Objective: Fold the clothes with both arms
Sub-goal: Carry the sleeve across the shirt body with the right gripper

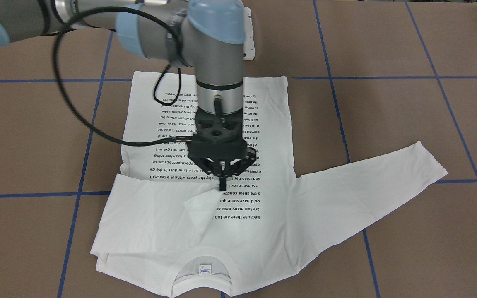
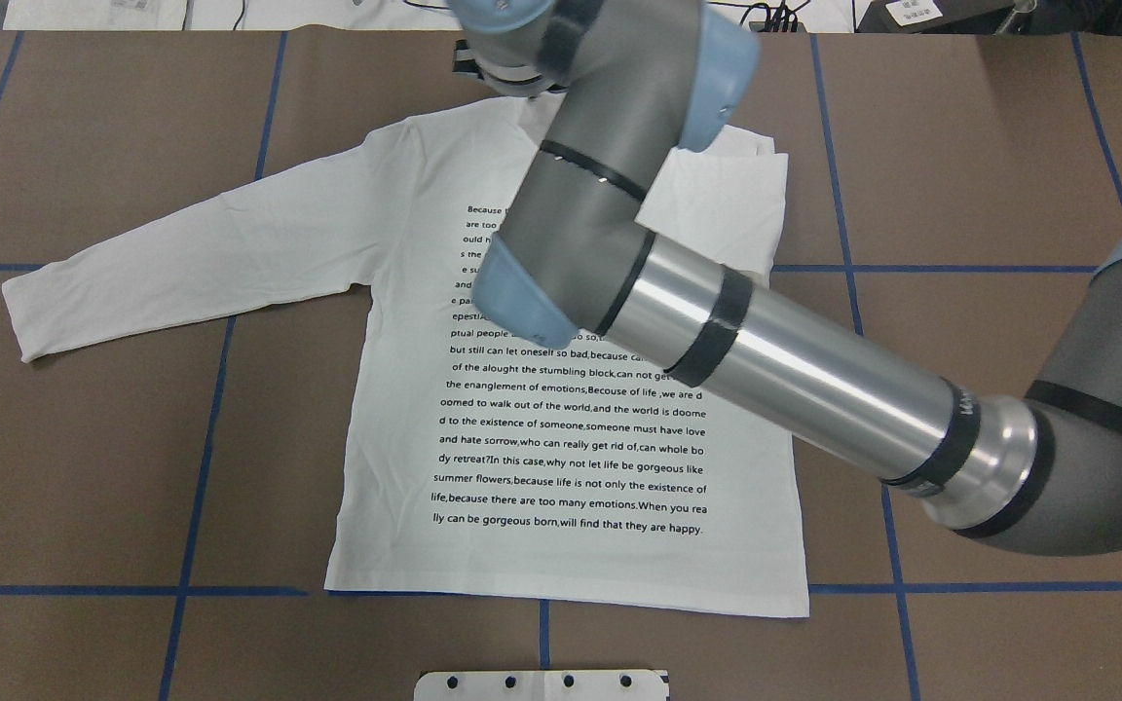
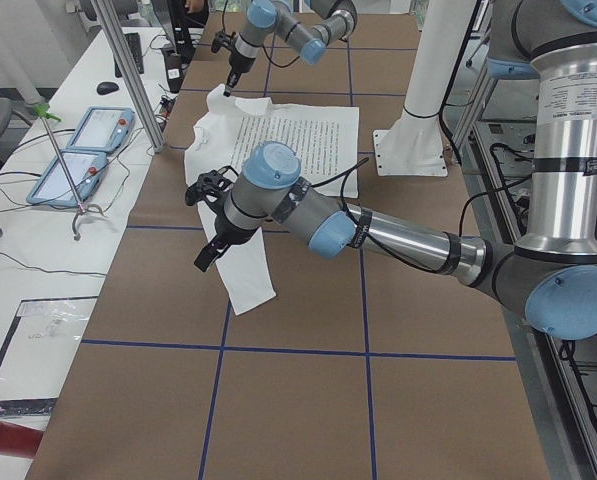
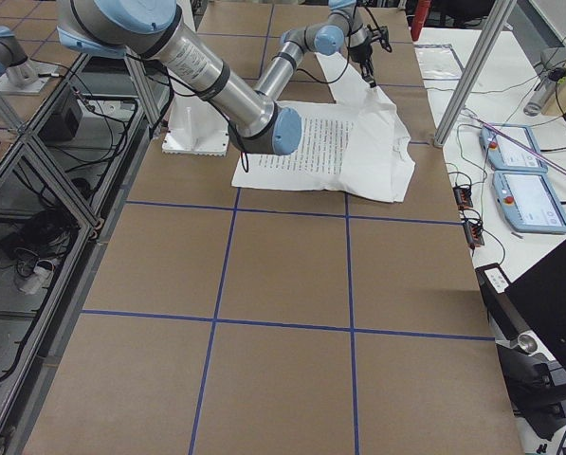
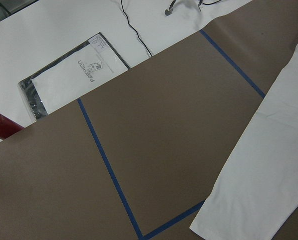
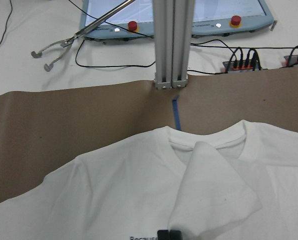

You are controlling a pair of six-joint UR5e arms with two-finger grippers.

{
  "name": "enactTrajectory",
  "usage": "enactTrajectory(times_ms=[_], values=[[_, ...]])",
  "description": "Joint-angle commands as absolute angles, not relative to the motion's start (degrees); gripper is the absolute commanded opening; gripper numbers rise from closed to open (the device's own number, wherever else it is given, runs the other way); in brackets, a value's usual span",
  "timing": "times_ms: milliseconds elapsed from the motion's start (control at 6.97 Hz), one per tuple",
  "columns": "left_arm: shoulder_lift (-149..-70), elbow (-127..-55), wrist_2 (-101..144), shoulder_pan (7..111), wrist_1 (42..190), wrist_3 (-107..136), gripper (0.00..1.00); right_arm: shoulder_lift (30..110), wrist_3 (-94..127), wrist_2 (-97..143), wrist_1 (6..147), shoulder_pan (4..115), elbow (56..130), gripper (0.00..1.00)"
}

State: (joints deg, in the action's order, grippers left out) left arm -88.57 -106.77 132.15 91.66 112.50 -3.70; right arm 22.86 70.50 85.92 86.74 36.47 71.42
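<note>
The white long-sleeved shirt [image 1: 263, 231] lies flat in the middle of the brown-paper table [image 1: 387, 41], printed side up. In the front-facing view its ribbed collar [image 1: 203, 252] and small neck label [image 1: 204, 269] are at the bottom of the frame, and the black text runs upside down toward the top.

One sleeve [image 1: 151, 207] is folded in from the lower left of that frame across the chest. It covers the left ends of the lowest lines of text. The right gripper [image 1: 222, 185] slants down at frame centre, its fingers pinched narrow on the tip of that sleeve, right at the cloth over the print. From the right wrist camera, the gripped cloth rises as a loose white flap in front of the collar, with the black fingertips [image 6: 169, 234] at the bottom edge.

The other sleeve [image 1: 371, 194] stretches out flat toward the right of the front-facing frame, across a blue tape line [image 1: 462, 180]. In the left-end view the left gripper [image 3: 206, 252] hangs over that sleeve's cuff end. I can't tell from there how wide it stands, and the left wrist camera shows only the sleeve end [image 5: 253, 185] lying on the paper at lower right.

The white pedestal base [image 2: 542, 684] sits at the bottom edge of the overhead view, just below the shirt's hem.
</note>
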Motion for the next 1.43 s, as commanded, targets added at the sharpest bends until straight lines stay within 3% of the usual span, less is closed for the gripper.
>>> enactTrajectory(times_ms=[0,287,573,860,1290], values=[[-88.5,-106.5,132.1,92.5,112.5,-3.6,1.00,15.8,72.4,77.0,81.2,28.0,61.8,0.00],[-88.1,-106.2,132.1,92.5,112.4,-3.1,1.00,15.2,72.3,74.5,75.0,25.2,57.6,1.00],[-88.7,-104.0,132.5,92.3,112.6,-3.2,1.00,15.0,71.9,74.8,75.1,25.7,57.6,1.00],[-89.6,-103.8,132.5,91.8,115.0,0.7,1.00,18.0,71.5,87.8,81.3,33.1,61.0,1.00],[-86.9,-102.4,130.4,77.3,127.2,12.5,1.00,41.0,60.4,103.8,90.8,44.4,89.8,1.00]])
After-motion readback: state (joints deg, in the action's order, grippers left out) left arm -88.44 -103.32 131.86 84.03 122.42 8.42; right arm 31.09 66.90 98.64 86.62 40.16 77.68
